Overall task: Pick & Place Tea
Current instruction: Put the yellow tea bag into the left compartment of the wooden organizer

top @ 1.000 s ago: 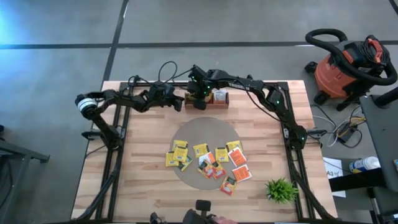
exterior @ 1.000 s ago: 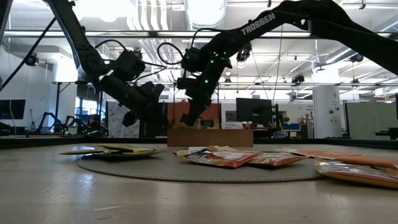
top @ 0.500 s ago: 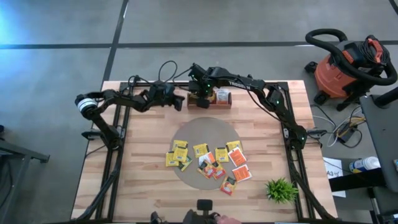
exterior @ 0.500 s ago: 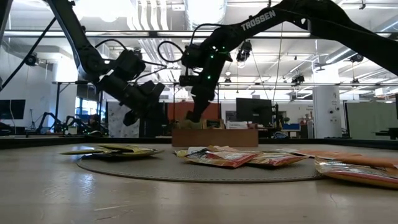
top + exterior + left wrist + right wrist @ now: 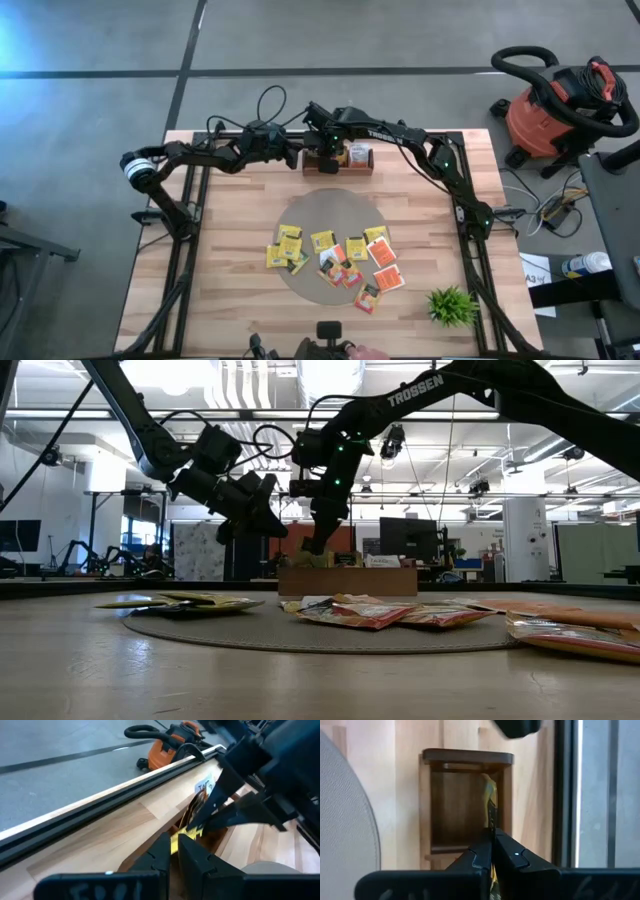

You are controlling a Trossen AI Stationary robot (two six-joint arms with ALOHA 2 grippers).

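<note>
Yellow and orange-red tea packets lie scattered on the round grey mat in the middle of the wooden table. At the far edge stands the brown tray. Over it, the right gripper pinches a yellow packet on edge, fingers closed tight, above a tray compartment. Just left of the tray, the left gripper hangs above the table with fingers nearly closed and empty. A green plant sits at the near right corner.
</note>
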